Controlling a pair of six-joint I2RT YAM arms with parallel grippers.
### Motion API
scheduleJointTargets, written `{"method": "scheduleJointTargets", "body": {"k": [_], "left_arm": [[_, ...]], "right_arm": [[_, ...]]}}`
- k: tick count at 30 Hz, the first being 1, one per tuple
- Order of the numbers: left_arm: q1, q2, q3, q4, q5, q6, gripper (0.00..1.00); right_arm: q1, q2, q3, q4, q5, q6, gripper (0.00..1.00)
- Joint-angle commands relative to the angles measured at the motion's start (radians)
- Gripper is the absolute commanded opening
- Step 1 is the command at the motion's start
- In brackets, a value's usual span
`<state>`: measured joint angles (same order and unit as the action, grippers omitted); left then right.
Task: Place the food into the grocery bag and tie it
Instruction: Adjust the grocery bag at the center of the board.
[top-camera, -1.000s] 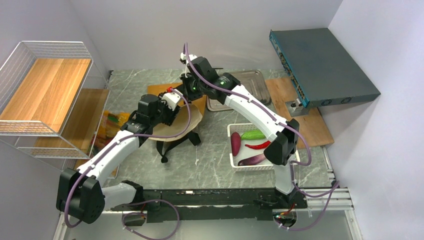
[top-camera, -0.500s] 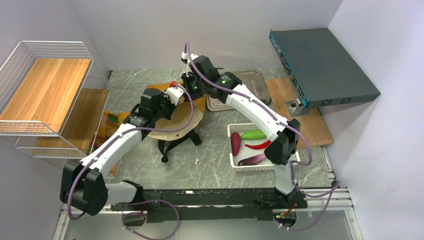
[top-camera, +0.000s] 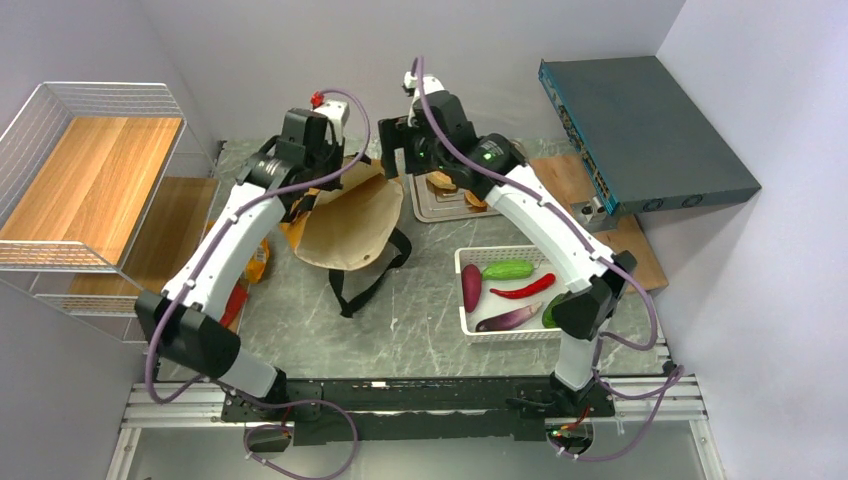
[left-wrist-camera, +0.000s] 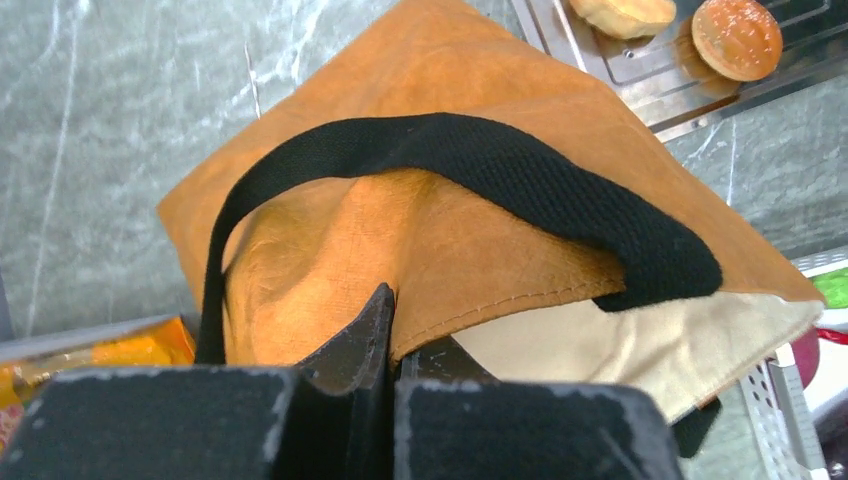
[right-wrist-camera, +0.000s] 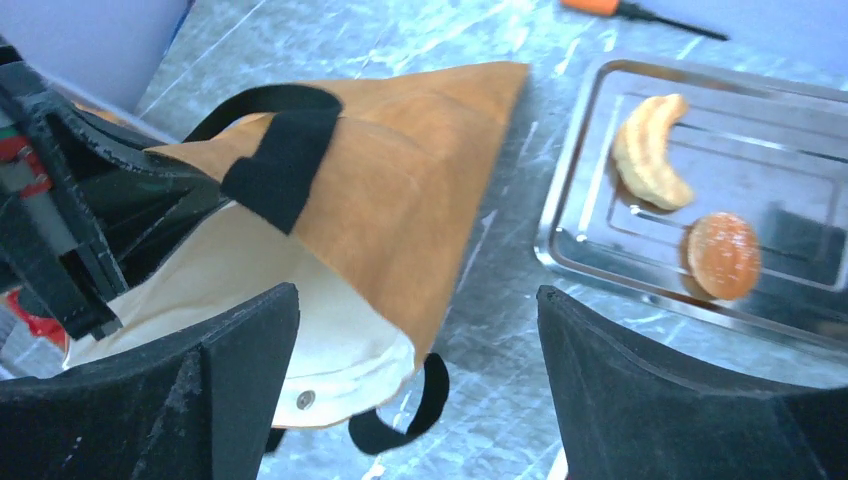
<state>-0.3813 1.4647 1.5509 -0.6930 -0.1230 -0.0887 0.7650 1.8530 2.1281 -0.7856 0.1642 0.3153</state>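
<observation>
While the left gripper (left-wrist-camera: 392, 318) is clamped shut on the upper rim of the large mustard-ochre fabric grocery bag (left-wrist-camera: 470, 235), the bag mouth is lifted and the pale cream lining (right-wrist-camera: 250, 285) faces the right arm. The right gripper (right-wrist-camera: 417, 298) hangs above that mouth with its jaws spread wide and nothing between them. The bag sits at the rear left of the grey marbled table (top-camera: 420, 330), just beside the flat steel tray (right-wrist-camera: 790, 195). No food is visible inside it.

The step in hand appears to be holding the bag open and fetching the first item. The golden-brown crescent bread piece (right-wrist-camera: 648, 150) and the round golden-brown bun (right-wrist-camera: 724, 255) lie on the tray, nearest the open jaws. The magenta-purple oblong root (top-camera: 471, 287) lies in the white plastic basket (top-camera: 462, 300), well apart. A yellow and red snack packet (left-wrist-camera: 110, 355) lies beside the bag on its left.

Recommended procedure:
1. Hold the left pinch firm and high, so that the opening does not collapse.
2. Lower the right gripper over the crescent, with the jaws across its narrow width. Close gently, because bread probably crushes.
3. Release low over the lining, clear of the black webbing strap (left-wrist-camera: 480, 160), which could snag a finger.

Loading the other items and tying the bag are not yet done.
</observation>
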Motion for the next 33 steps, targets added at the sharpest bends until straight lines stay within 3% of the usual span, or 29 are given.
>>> {"method": "scheduleJointTargets", "body": {"k": [1, 9, 13, 19, 23, 27, 33], "left_arm": [[-0.004, 0.097, 0.186, -0.302, -0.045, -0.224, 0.0], [-0.01, 0.159, 0.433, -0.513, -0.101, -0.417, 0.0], [-0.011, 0.175, 0.45, -0.543, -0.035, -0.487, 0.0], [-0.01, 0.125, 0.351, -0.425, 0.092, -0.469, 0.0], [0.004, 0.095, 0.276, -0.335, 0.171, -0.481, 0.0], [0.006, 0.097, 0.295, -0.302, 0.179, -0.502, 0.0], [0.073, -0.003, 0.179, -0.137, 0.443, -0.464, 0.0]], "right_arm": [[-0.021, -0.098, -0.04, 0.008, 0.113, -0.027, 0.91], [-0.023, -0.265, -0.233, 0.069, 0.117, 0.025, 0.91], [-0.027, -0.341, -0.342, 0.085, 0.089, 0.071, 0.96], [-0.037, -0.389, -0.375, 0.011, 0.091, 0.142, 1.0], [-0.04, -0.488, -0.477, 0.064, 0.154, 0.195, 1.0], [-0.046, -0.514, -0.487, 0.104, 0.18, 0.178, 1.0], [-0.063, -0.471, -0.454, 0.112, 0.197, 0.207, 1.0]]}}
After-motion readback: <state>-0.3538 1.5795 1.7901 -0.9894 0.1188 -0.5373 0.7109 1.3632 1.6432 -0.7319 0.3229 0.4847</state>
